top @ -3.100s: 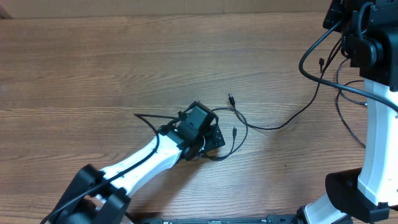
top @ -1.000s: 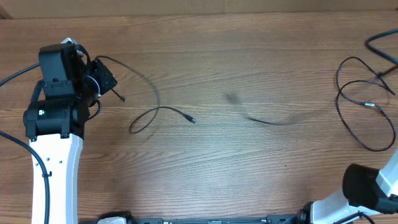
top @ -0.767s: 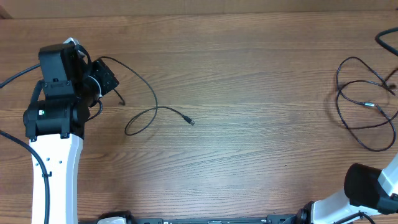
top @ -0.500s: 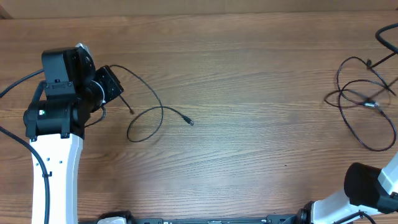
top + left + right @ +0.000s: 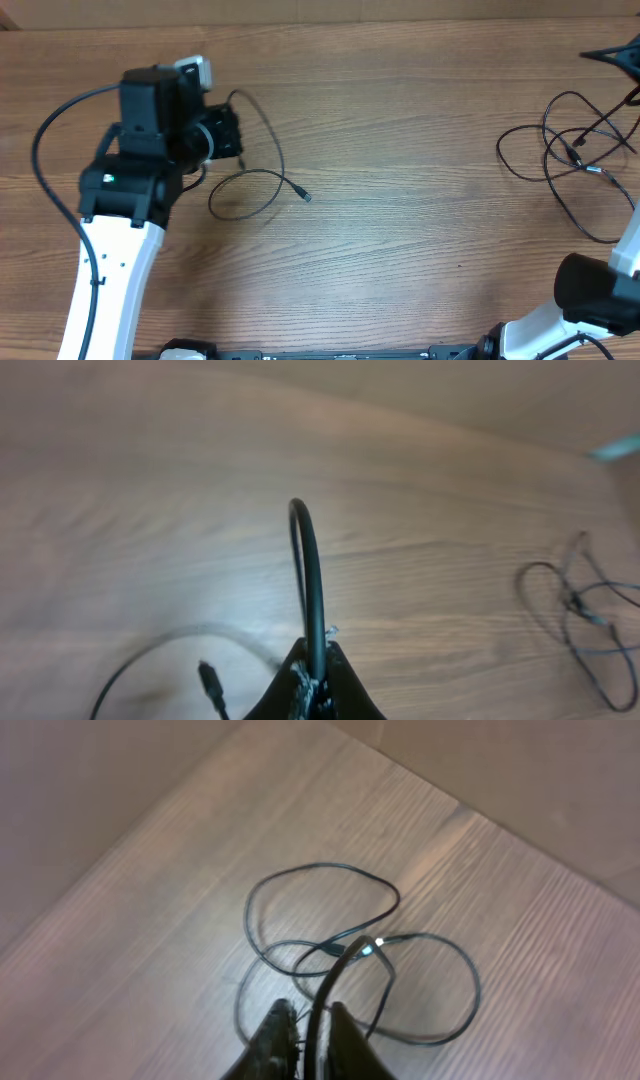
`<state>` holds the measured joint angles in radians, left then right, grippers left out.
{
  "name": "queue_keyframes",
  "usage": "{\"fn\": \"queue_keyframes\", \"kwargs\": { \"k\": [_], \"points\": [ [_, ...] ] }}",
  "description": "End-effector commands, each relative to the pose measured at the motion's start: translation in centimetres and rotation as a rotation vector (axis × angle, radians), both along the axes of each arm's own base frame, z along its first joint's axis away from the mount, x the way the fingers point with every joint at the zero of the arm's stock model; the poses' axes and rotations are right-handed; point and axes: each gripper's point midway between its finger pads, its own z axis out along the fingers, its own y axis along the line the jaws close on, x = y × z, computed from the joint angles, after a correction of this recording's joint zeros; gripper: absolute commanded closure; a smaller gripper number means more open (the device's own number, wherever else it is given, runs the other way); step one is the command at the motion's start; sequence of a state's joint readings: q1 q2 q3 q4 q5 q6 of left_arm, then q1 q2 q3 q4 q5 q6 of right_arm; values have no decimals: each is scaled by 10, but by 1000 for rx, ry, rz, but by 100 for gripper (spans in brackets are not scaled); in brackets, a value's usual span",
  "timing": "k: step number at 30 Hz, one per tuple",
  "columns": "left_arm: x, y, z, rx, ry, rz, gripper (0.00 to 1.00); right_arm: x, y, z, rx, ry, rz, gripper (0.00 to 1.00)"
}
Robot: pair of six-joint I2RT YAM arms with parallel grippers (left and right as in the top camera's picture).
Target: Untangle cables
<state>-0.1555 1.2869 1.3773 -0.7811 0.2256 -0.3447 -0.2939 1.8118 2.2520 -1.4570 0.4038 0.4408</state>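
Note:
One thin black cable rises from my left gripper, arcs right, then curls into a loop on the table and ends in a small plug. In the left wrist view the gripper is shut on this cable, which arches up from the fingertips; its plug lies below left. The other cables lie in a loose heap at the right edge. My right gripper hangs above that heap, fingers close on either side of one strand running up between them.
The wooden table ends at its far edge along the top of the overhead view. My left arm's white link crosses the lower left. The right arm's base stands at the lower right, near the heap.
My left arm has swung left and toward the back with its cable, dragging the loop along. On the right, more cable has dropped onto the heap, adding a loop on its left side.

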Motion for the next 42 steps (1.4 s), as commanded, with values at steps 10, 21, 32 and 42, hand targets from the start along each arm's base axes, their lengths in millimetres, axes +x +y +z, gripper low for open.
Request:
{"fn": "queue_keyframes", "kwargs": {
  "k": [10,21,32,42],
  "points": [
    [14,-57,35,-24,-186,-157,95,5,5,-21,122,-2,45,19],
    [7,-74,7,-32,-91,-280,82,28,115,-22,469,-60,609,5],
    [-2,4,-28,200,60,-23,62,5,185,-36,501,106,826,2],
    [-47,112,-51,139,316,345,29,-12,293,-38,497,185,1100,0]
  ]
}}
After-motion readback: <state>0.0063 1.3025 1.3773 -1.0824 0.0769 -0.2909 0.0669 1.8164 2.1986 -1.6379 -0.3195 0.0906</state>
